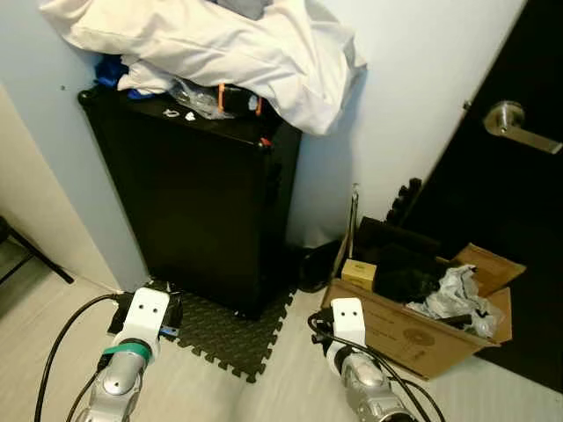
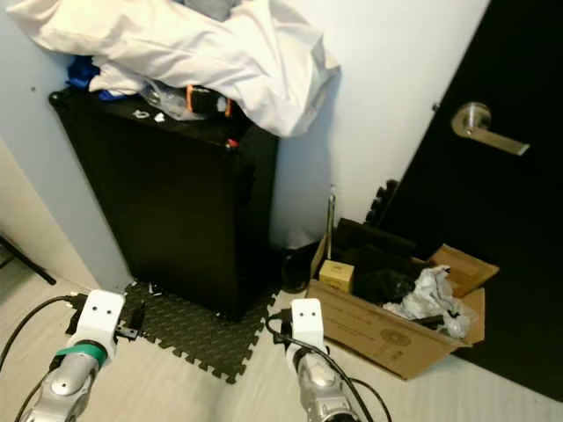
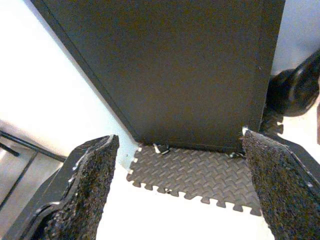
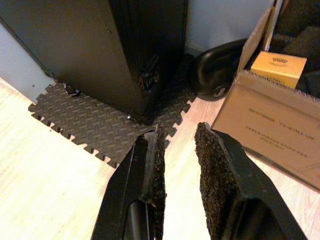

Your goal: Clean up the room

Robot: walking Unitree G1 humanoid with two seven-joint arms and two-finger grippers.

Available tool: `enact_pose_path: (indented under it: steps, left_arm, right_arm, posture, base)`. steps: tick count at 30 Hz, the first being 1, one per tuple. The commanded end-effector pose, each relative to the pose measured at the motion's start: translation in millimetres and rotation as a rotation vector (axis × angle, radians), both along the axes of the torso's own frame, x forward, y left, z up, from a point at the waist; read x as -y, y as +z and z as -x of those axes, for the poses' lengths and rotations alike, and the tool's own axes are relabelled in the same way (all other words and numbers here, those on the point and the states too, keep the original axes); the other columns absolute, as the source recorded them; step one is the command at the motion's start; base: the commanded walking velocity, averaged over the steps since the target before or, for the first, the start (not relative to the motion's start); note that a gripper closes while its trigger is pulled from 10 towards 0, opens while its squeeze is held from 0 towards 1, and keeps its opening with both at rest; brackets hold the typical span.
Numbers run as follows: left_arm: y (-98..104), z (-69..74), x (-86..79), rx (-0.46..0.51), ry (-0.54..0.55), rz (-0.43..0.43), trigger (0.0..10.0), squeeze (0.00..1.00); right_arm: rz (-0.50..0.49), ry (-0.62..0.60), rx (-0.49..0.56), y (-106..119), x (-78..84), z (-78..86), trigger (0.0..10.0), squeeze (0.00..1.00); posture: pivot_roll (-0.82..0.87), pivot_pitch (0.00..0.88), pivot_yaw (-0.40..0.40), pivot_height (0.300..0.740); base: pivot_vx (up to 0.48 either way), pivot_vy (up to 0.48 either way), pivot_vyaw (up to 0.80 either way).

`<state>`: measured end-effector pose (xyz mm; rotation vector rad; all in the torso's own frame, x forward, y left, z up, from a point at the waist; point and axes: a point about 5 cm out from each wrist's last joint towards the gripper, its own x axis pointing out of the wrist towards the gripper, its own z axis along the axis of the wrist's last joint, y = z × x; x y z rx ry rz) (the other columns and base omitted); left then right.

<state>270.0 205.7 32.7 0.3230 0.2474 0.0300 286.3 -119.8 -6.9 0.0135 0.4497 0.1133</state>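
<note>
We're looking down at a pale wood floor (image 1: 211, 396) in a corner, and a tall black case (image 1: 207, 211) stands against the wall at centre left of the frame, on a dark foam mat (image 1: 233, 330) with jigsaw edges. On top, upper left, a heap of white bedding (image 1: 220, 48) spills over the case's right side, with small clutter tucked underneath. Lower right, an open cardboard box (image 1: 413, 330) sits on the floor beside a black door (image 1: 501, 220) — inside are a small yellow carton (image 1: 359, 272), dark items and crumpled plastic. Both arms are low at the bottom edge: the left gripper (image 3: 180, 185) has its fingers spread wide, aimed at the case's foot, while the right gripper (image 4: 177, 165) holds its pads nearly together with a narrow gap, over bare floor between mat and box — open floor runs along the bottom of the frame
</note>
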Motion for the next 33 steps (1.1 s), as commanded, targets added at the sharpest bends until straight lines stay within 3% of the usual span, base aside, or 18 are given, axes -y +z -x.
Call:
enact_pose_path:
  steps: [1,10,15,23,27,33]
  left_arm:
    - [-8.1,7.1,0.4,-0.046,-0.007,-0.007,10.0,0.00]
    - [-8.3,3.3,-6.7,-0.051,0.044,0.007,10.0,0.00]
    - [-7.7,-2.5,-2.1,-0.053,0.031,-0.006,10.0,0.00]
    - [-12.5,6.2,8.9,-0.065,0.022,-0.019,10.0,0.00]
    - [-21.4,14.0,-0.1,-0.106,0.076,-0.010,10.0,0.00]
    - [-18.7,9.5,-4.5,-0.120,0.126,0.028,10.0,0.00]
  right_arm:
    - [0.004,0.011,-0.020,-2.3,-0.9,1.2,10.0,0.00]
    - [0.003,-0.001,-0.026,-3.6,-1.3,2.6,10.0,0.00]
    - [0.018,0.025,-0.023,-3.3,-1.9,2.4,10.0,0.00]
    - [0.031,0.030,-0.035,-3.7,6.7,1.6,10.0,0.00]
    - [0.046,0.053,-0.048,-5.4,2.8,2.6,10.0,0.00]
    - [0.028,0.040,-0.039,-3.8,0.3,1.5,10.0,0.00]
  posture:
    - [0.08,0.000,-0.019,0.740]
    - [0.06,0.000,0.000,0.740]
    - [0.06,0.000,-0.014,0.740]
    - [0.08,0.000,-0.063,0.740]
    - [0.09,0.000,-0.066,0.740]
    - [0.09,0.000,-0.053,0.740]
  base:
    - [0.000,0.000,0.80]
    - [0.000,0.000,0.80]
    - [0.000,0.000,0.80]
    - [0.000,0.000,0.80]
    - [0.000,0.000,0.80]
    - [0.000,0.000,0.80]
